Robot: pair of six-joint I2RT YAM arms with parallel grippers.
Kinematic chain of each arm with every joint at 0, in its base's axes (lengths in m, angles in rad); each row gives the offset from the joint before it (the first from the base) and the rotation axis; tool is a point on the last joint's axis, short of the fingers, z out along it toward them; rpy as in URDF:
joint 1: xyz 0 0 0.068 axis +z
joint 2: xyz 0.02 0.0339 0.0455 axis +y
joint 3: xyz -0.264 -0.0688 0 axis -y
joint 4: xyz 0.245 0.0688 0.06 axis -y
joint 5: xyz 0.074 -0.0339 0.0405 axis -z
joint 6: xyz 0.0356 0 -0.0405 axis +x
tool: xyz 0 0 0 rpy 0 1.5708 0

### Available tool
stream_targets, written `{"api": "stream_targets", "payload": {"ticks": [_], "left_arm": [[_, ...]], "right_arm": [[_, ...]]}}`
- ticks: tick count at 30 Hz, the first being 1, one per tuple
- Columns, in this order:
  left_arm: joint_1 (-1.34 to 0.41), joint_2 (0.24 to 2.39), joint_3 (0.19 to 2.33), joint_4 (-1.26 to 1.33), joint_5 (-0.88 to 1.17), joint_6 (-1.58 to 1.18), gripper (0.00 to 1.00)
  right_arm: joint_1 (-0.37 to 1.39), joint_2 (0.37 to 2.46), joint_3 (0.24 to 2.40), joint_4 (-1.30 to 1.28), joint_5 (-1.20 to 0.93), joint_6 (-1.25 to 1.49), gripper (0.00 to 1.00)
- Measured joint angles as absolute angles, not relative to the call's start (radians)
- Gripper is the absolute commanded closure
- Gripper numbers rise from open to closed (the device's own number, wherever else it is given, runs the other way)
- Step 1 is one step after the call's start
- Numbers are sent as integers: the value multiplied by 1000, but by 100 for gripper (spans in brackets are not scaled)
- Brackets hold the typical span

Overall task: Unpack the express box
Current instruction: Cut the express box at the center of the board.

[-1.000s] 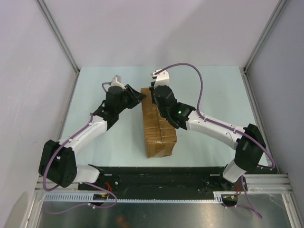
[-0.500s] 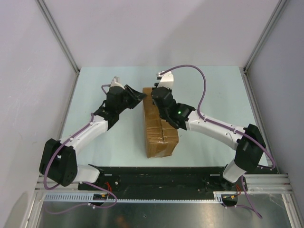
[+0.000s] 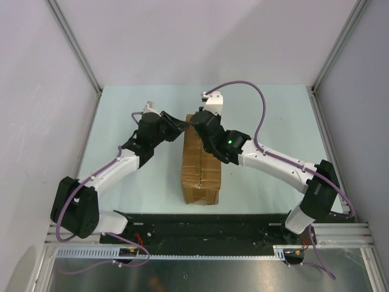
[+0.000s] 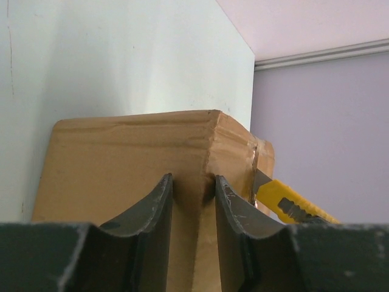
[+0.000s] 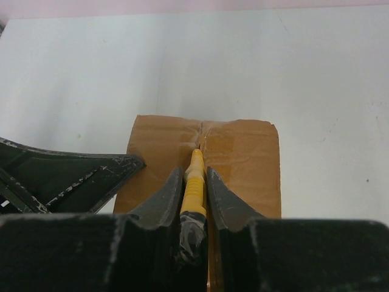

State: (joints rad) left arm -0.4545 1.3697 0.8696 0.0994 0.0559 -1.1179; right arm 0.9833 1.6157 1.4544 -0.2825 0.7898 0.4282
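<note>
1. Table [image 3: 273, 121]: pale green surface, carrying everything listed below.

2. Express box [image 3: 200, 173]: brown cardboard carton, lying flat at the table's centre. Its long axis is running from 12 to 6 o'clock in the top view, tilting slightly toward 1 o'clock at the far end. A taped seam is running down the middle of its top face. The near end is sitting just short of the arm bases.

3. Left arm [image 3: 115, 167]: reaching in from 7 o'clock toward the box's far left corner.

4. Right arm [image 3: 273, 163]: reaching in from 4 o'clock and arching over the box's far end.

5. Left gripper [image 3: 179, 126]: sitting at 11 o'clock of the box. In the wrist view its fingers [image 4: 155, 213] are standing partway apart and straddling a corner edge of the carton. The cardboard is filling the gap between them. Whether the pads are actually pinching it is hard to tell.

6. Right gripper [image 3: 196, 118]: hanging at 12 o'clock of the box, its jaws closing narrowly around the utility knife.

7. Utility knife [image 5: 193, 182]: slim and yellow, pointing toward 12 o'clock in the right wrist view. Its tip is resting at the seam near the box's far edge.
</note>
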Motion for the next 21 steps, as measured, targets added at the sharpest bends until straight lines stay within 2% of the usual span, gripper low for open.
{"api": "stream_targets", "payload": {"ticks": [6, 14, 21], "left_arm": [[-468, 1365, 866, 99, 54, -1136, 71], [-476, 1367, 894, 63, 59, -1079, 46], [-475, 1335, 875, 43, 55, -1010, 41]], "right_arm": [[986, 1616, 1497, -385, 789, 469, 100], [976, 1618, 1501, -395, 773, 458, 100], [927, 1617, 1501, -347, 624, 390, 100]]}}
